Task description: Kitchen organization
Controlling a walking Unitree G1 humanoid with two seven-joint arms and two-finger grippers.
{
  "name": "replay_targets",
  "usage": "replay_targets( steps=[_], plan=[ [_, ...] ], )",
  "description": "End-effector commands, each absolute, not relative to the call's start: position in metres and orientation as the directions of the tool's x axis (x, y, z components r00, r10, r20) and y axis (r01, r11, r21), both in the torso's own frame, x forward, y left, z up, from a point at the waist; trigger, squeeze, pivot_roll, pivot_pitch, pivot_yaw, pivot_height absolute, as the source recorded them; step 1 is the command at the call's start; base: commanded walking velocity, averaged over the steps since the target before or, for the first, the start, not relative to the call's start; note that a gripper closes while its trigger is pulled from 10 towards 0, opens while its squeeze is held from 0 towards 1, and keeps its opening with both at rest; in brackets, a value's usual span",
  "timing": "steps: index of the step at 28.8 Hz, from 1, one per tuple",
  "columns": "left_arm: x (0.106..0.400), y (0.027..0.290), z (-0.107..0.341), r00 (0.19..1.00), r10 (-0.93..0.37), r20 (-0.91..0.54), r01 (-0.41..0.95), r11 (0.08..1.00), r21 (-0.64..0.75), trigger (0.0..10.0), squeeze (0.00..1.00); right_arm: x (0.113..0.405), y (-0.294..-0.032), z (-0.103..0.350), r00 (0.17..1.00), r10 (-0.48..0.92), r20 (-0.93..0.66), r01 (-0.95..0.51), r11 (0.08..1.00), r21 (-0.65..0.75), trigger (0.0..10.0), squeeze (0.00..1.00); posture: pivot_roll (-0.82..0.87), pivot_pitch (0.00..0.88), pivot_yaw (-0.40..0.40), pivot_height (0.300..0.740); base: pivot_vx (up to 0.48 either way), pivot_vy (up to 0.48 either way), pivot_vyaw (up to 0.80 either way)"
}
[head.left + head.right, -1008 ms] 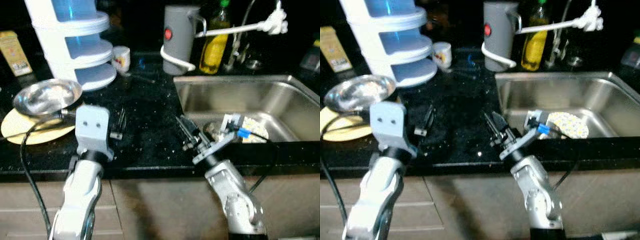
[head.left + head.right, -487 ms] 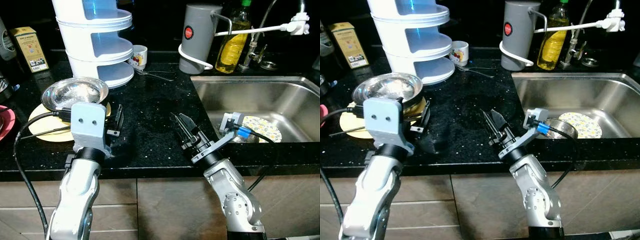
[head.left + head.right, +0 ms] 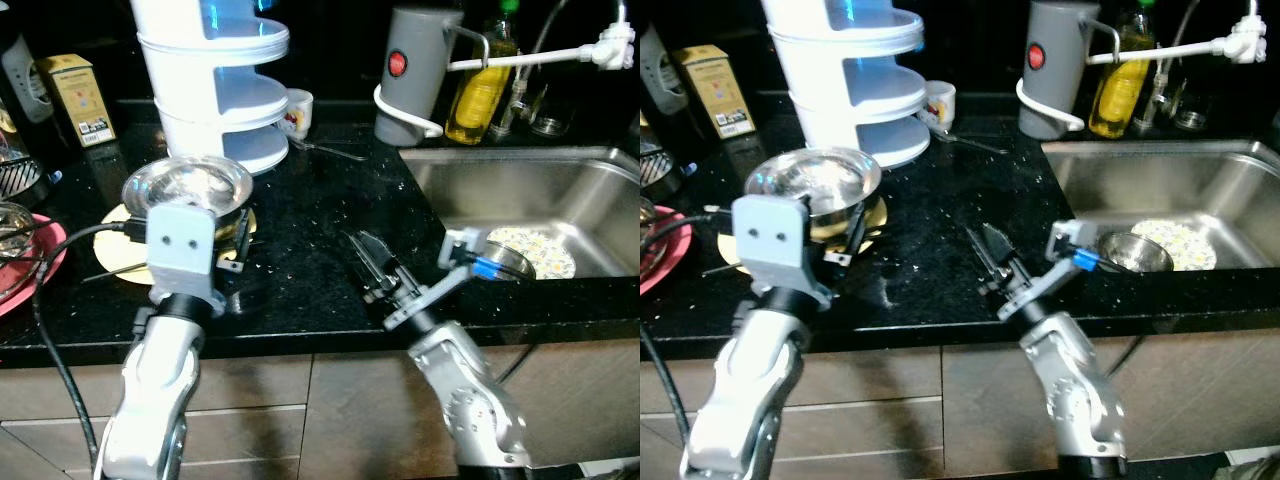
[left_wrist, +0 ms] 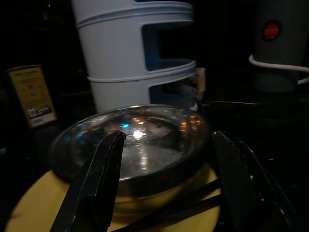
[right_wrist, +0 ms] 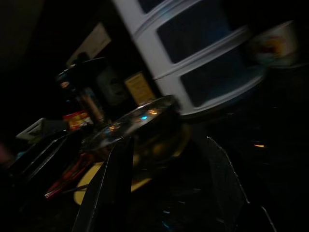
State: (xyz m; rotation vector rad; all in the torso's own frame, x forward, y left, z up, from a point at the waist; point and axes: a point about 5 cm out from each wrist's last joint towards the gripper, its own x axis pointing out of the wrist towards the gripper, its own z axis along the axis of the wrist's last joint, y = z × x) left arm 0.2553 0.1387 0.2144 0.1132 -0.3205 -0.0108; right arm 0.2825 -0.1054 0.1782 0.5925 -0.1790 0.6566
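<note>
- Head cam: the steel bowl (image 3: pixel 187 185) sits on a yellow plate (image 3: pixel 118 247) on the black table (image 3: pixel 310 225), at about 9 o'clock. The left hand (image 3: pixel 240 235) hangs right by the bowl's rim. The right hand (image 3: pixel 372 262) hovers mid-table, fingers apart, gripping nothing.
- The white tiered stand (image 3: pixel 848 75) is at 12 o'clock from the bowl, and the sink (image 3: pixel 1160 185) at 3 o'clock has a small steel bowl and a patterned plate in it.
- Left wrist cam: fingers (image 4: pixel 99 179) spread wide either side of the bowl, not closed on it.
- Right wrist cam: dark and blurry, fingers (image 5: pixel 111 186) apart.
</note>
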Motion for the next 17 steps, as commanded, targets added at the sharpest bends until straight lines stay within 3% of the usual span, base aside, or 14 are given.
replay_targets(
  steps=[1,8,17],
  plan=[
    [0.2555,0.1366,0.2104,0.955,-0.041,0.295,0.009,0.994,0.111,10.0,0.00,0.2826,-0.1075,0.1770,0.790,0.520,0.326,-0.613,0.645,0.457,10.0,0.00,-0.04,0.000,-0.049,0.740,0.000,0.000,0.00],
    [0.2554,0.1346,0.2058,0.961,-0.065,0.267,0.036,0.993,0.114,10.0,0.00,0.2824,-0.1072,0.1771,0.788,0.523,0.324,-0.615,0.644,0.455,10.0,0.00,-0.05,0.000,-0.050,0.740,0.000,0.000,0.00],
    [0.2579,0.1389,0.2074,0.961,-0.043,0.272,0.013,0.994,0.111,10.0,0.00,0.2825,-0.1072,0.1774,0.787,0.525,0.323,-0.616,0.645,0.452,10.0,0.00,-0.05,0.000,-0.051,0.740,0.000,-0.377,0.00]
  ],
)
